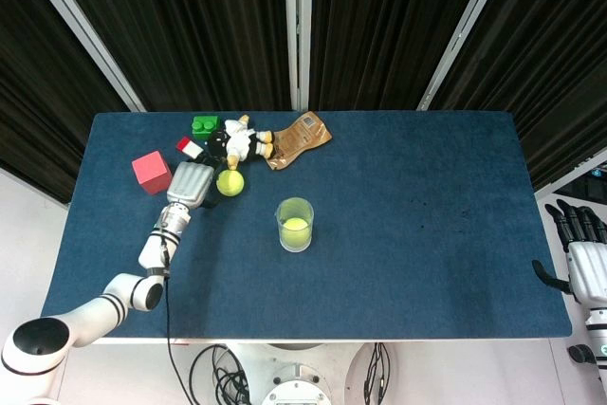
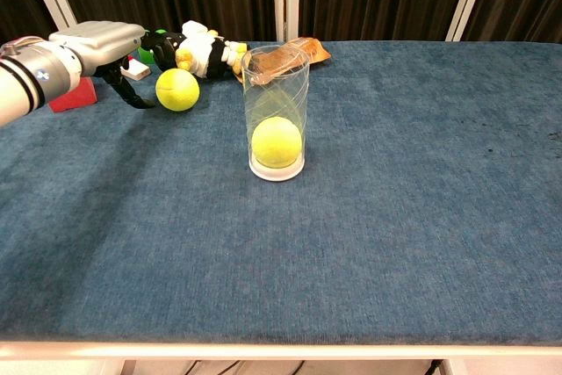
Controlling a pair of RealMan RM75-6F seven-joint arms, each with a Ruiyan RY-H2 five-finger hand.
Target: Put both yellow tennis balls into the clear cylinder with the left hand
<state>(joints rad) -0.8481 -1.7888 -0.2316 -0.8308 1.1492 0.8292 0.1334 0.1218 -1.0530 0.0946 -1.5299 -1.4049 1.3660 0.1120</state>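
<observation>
A clear cylinder stands upright near the table's middle with one yellow tennis ball at its bottom. The second yellow tennis ball lies on the blue cloth to the cylinder's left, in front of the plush toy. My left hand hovers just left of that ball, fingers spread, holding nothing. My right hand hangs off the table's right edge, fingers apart and empty.
Behind the loose ball lie a black-and-white plush toy, a brown packet, a green brick and a small red-and-white piece. A red cube sits left of my left hand. The table is covered in blue cloth.
</observation>
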